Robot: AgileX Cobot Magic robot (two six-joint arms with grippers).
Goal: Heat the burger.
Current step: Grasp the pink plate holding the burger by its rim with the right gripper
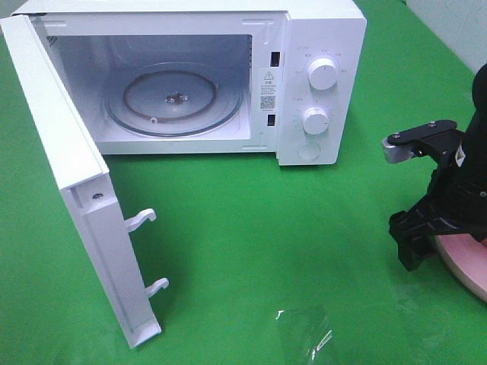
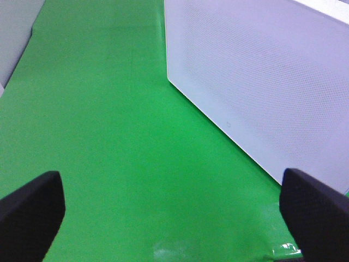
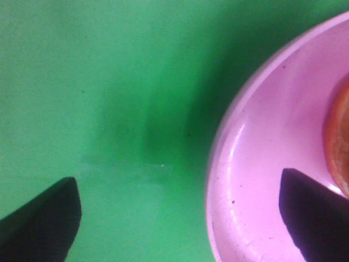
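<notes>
On pink plate, burger (image 3: pixel 339 136) shows in right wrist view and, as a sliver, in exterior high view.

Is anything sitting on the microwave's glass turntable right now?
No, the glass turntable inside the open microwave is bare, with only its centre hub showing in the exterior high view.

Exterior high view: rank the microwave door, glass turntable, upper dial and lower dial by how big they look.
1. microwave door: largest, also nearest the camera.
2. glass turntable.
3. upper dial and lower dial: too alike to rank.
</notes>
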